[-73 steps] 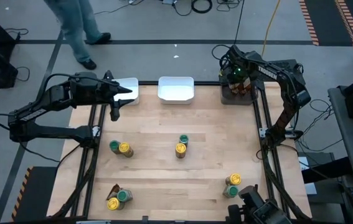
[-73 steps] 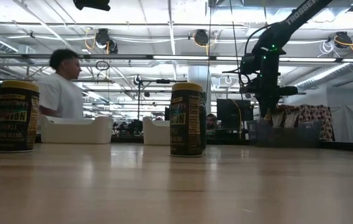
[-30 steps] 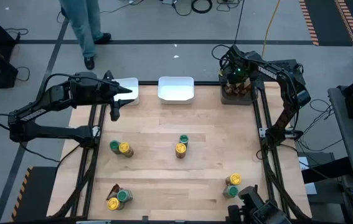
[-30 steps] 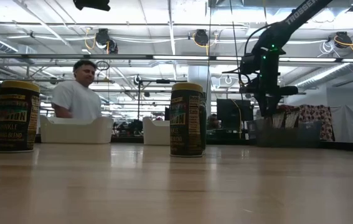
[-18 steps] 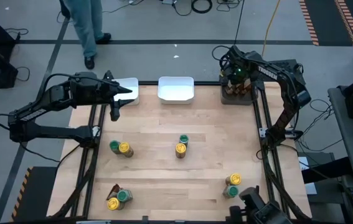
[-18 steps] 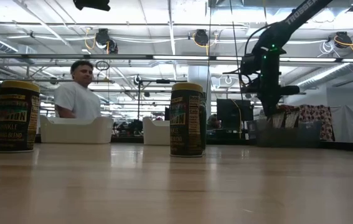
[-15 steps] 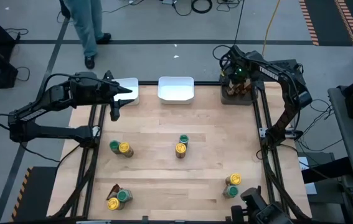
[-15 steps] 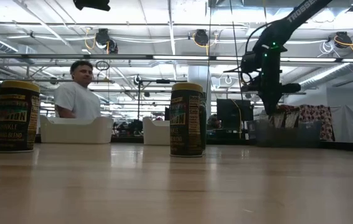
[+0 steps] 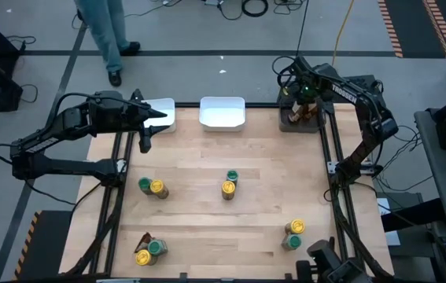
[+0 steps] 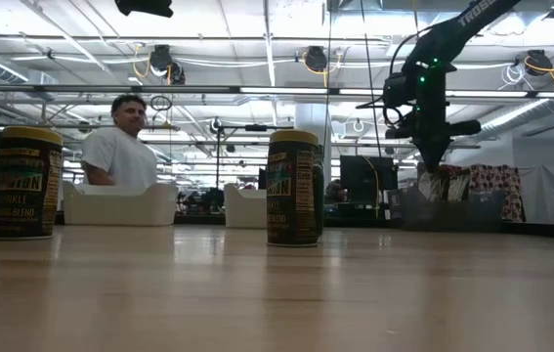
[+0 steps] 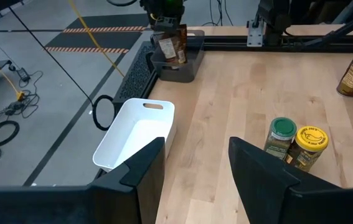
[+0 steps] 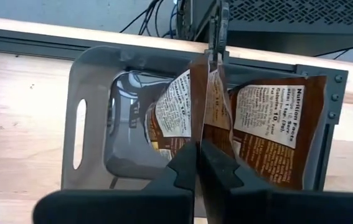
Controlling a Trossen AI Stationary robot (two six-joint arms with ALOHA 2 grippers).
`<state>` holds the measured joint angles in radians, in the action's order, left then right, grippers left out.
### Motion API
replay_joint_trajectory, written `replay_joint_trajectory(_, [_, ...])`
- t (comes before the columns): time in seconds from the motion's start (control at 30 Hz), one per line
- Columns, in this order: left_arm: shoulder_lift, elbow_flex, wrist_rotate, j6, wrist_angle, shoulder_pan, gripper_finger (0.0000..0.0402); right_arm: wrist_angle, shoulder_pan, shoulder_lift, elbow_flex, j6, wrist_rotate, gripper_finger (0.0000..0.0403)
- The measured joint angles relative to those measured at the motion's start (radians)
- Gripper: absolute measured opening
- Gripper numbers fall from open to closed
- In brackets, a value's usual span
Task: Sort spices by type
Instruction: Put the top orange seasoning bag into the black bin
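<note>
Yellow-lidded and green-lidded spice jars stand upright in pairs on the table: at the left (image 9: 151, 187), the middle (image 9: 230, 183) and the near right (image 9: 292, 234). One more pair (image 9: 148, 252) stands at the near left, with a brown packet (image 9: 145, 238) beside it. Other brown packets (image 12: 269, 134) stand on edge in the grey bin (image 9: 301, 119) at the far right corner. My right gripper (image 12: 198, 163) hangs shut just over them, pointing down, with the edge of one between its fingers. My left gripper (image 11: 195, 171) waits open in the air at the far left white tray (image 9: 164, 115).
A second white tray (image 9: 223, 112) stands at the middle of the far edge. A person (image 10: 120, 145) stands beyond the table's far left. Black frame rails (image 9: 329, 169) run along both sides. Bare wood lies between the jar pairs.
My right gripper has risen out of the grey bin and shifted a little toward the table's right edge; the packets stay in the bin. The person behind the far left has turned to face the table.
</note>
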<state>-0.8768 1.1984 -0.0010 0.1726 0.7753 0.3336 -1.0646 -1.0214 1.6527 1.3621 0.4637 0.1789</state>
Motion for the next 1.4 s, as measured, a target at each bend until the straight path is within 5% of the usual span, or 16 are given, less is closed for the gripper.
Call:
replay_joint_trajectory(0.4, [0.0,0.0,0.0,-0.003,0.0,0.0,0.0182,0.046,0.002,0.0,0.0,-0.004,-0.102,0.0006])
replay_joint_trajectory(1.0, [0.0,0.0,0.0,-0.008,0.001,0.0,0.0182,0.113,0.022,0.039,-0.001,0.013,-0.098,0.0112])
replay_joint_trajectory(1.13, [0.0,0.0,0.0,-0.008,0.001,0.0,0.0182,0.112,0.022,0.039,-0.001,0.02,-0.096,0.0099])
replay_joint_trajectory(1.4, [0.0,0.0,0.0,-0.005,0.001,0.0,0.0182,0.111,0.025,0.04,-0.001,0.012,-0.1,0.0007])
